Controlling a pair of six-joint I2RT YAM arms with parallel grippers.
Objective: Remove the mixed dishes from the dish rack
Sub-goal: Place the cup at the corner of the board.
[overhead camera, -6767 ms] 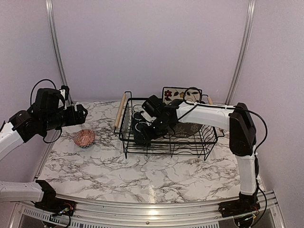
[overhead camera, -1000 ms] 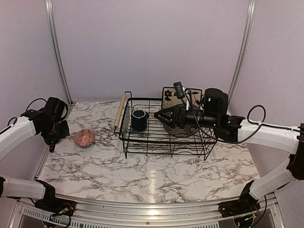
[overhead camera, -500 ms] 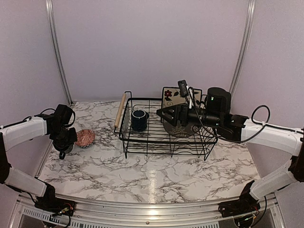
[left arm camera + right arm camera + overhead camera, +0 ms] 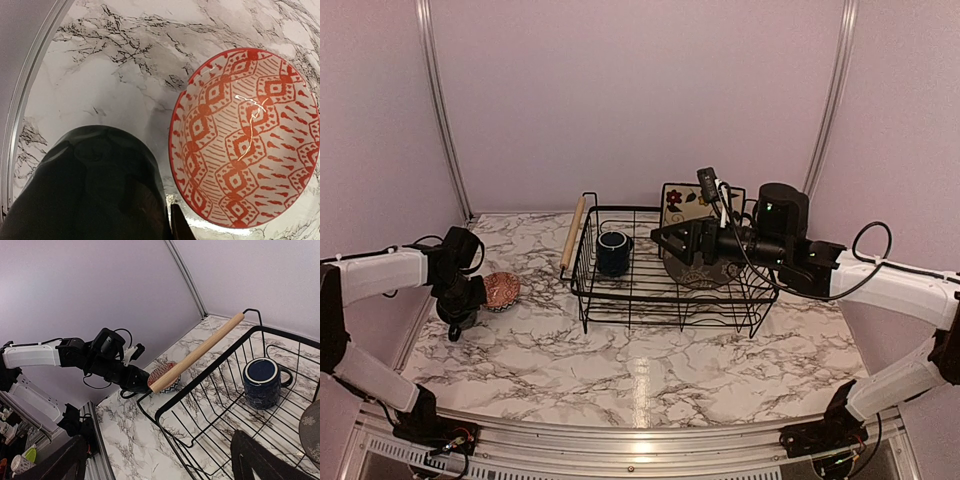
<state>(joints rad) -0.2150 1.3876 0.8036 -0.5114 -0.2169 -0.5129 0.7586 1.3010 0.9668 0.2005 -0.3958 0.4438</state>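
My left gripper (image 4: pixel 460 303) is shut on the rim of a dark teal mug (image 4: pixel 85 190), low over the table just left of the red-patterned bowl (image 4: pixel 245 135) (image 4: pixel 499 290). One fingertip (image 4: pixel 178 226) shows outside the mug wall; the other is hidden. Whether the mug touches the table I cannot tell. The black wire dish rack (image 4: pixel 670 300) holds a second teal mug (image 4: pixel 613 252) (image 4: pixel 262 382), a grey round plate (image 4: pixel 700 272) and a square floral plate (image 4: pixel 675 198). Above the rack's middle, my right gripper (image 4: pixel 662 238) (image 4: pixel 157 442) is open and empty.
The rack's wooden handle (image 4: pixel 197 352) runs along its left side, between the rack and the bowl. A metal rail (image 4: pixel 30 90) borders the table just left of the held mug. The back wall stands close behind the rack.
My left arm has come down and closed on the mug, ending beside the bowl. The right gripper's jaws have spread wider above the rack.
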